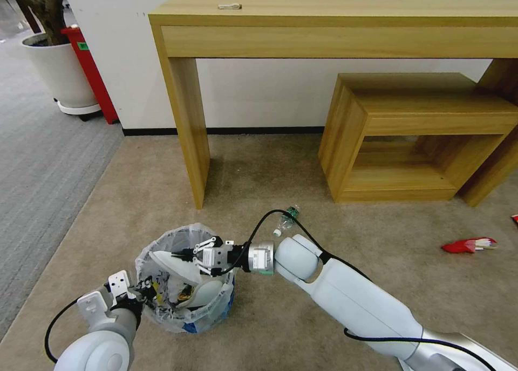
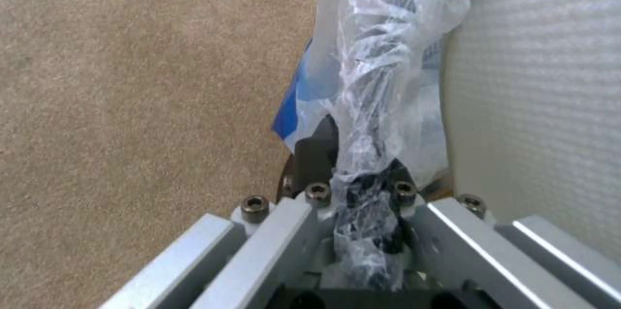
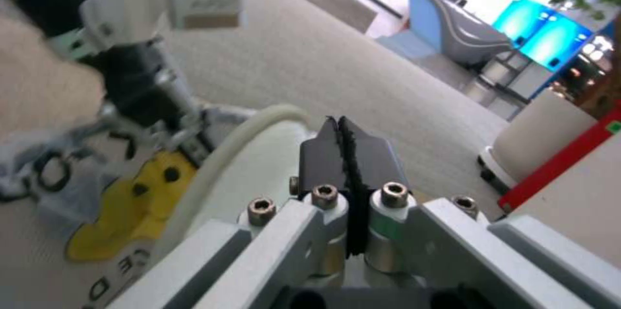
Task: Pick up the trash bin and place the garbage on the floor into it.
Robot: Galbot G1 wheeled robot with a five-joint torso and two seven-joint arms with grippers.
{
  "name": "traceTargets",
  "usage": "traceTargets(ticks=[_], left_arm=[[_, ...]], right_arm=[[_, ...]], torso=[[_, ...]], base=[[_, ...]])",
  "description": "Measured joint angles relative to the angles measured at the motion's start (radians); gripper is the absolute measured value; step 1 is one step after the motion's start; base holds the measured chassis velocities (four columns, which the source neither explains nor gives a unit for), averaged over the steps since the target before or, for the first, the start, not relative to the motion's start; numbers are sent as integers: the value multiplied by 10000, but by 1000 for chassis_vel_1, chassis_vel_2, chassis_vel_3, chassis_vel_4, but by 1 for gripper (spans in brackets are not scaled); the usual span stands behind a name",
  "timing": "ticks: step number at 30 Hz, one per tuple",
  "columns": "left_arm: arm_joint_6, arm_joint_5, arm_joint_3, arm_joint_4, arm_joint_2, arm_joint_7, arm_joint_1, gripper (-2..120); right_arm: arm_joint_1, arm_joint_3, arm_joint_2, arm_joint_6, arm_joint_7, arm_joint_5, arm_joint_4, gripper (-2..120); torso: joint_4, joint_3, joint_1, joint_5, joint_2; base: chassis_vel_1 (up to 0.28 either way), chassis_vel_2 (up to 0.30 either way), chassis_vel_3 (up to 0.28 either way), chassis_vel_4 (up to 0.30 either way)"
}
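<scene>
Right gripper [image 3: 341, 149]: jaws pressed together with nothing between them, the dark serrated pads meeting in one seam at lower centre of the right wrist view. In the head view the same gripper [image 1: 186, 252] sits at lower centre-left, directly over the mouth of the trash bin [image 1: 162, 311], just above a white slipper [image 1: 208, 291] lying inside.

Left gripper [image 2: 362, 187]: jaws clamped on the bin's rim, crinkled clear plastic liner [image 2: 382, 56] bunched between them; blue of the bin base [image 2: 291, 110] visible at centre frame, beige floor [image 2: 129, 105] filling the left half. In the head view this gripper [image 1: 137, 294] holds the bin's left edge at lower left.

Right wrist view alone gives the slipper's cream sole rim [image 3: 259, 124] close up, a yellow printed patch [image 3: 123, 212] with black dots, and bold black letters on white at lower left, partly cut off and not readable as a word.

Head view alone gives the surroundings: green-label bottle [image 1: 286, 220] lying on the carpet at centre, just behind the right arm; red-white wrapper [image 1: 469, 245] at right edge; wooden console table [image 1: 334, 20] across the top; low wooden shelf unit [image 1: 410, 139] at upper right; white planter [image 1: 59, 71] and red object [image 1: 91, 74] at upper left.
</scene>
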Motion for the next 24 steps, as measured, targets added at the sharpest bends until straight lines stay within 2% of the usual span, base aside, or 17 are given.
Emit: traceTargets(ticks=[1,3,4,5,8,9,12,13,16,17,19,21,23,24], left_arm=[[0,0,0,0,0,0,0,1],[-5,0,-2,-8,4,10,8,1],[-7,-3,-15,-8,20,15,16,1],[-7,-3,-15,-8,20,15,16,1],[-27,-16,-81,50,78,21,25,1],[-27,-16,-81,50,78,21,25,1],[-48,-41,-103,69,96,22,21,1],[-48,-41,-103,69,96,22,21,1],[-104,-17,-102,12,104,22,16,1],[-104,-17,-102,12,104,22,16,1],[-162,15,-104,-60,113,38,2,1],[-209,41,-89,-173,108,53,-6,1],[-232,52,-73,-233,98,54,-4,1],[-254,58,-53,-306,86,53,3,1]], right_arm=[[0,0,0,0,0,0,0,0],[-26,146,8,142,277,1072,14,1],[-113,318,19,195,562,2021,93,7],[-113,318,19,195,562,2021,93,7],[-438,872,-115,174,1640,3744,443,19],[-438,872,-115,174,1640,3744,443,19],[-1114,2090,-361,-250,3362,4114,802,36],[-1114,2090,-361,-250,3362,4114,802,36],[-2009,3404,-391,-261,4986,4037,898,49],[-2009,3404,-391,-261,4986,4037,898,49],[-2643,4290,-374,-259,5467,3955,965,59],[-3260,5261,-296,-115,5476,3771,998,68],[-3523,5667,-251,-13,5442,3693,1033,71],[-3812,6136,-182,94,5398,3566,1090,78]], torso=[[0,0,0,0,0],[1,0,0,0,0],[1,0,0,0,0],[1,0,0,0,0],[2,0,0,1,0],[2,0,0,1,0],[-1,-1,0,1,0],[-1,-1,0,1,0],[0,0,0,1,0],[0,0,0,1,0],[-1,0,0,3,0],[-2,0,0,2,0],[-1,0,0,3,0],[0,0,0,3,0]], base=[[0,0,0,0],[0,0,0,0],[0,0,0,0],[0,0,0,0],[0,0,0,0],[0,0,0,0],[0,0,0,0],[0,0,0,0],[0,0,0,0],[0,0,0,0],[0,0,0,0],[0,0,0,0],[0,0,0,0],[0,0,0,0]])
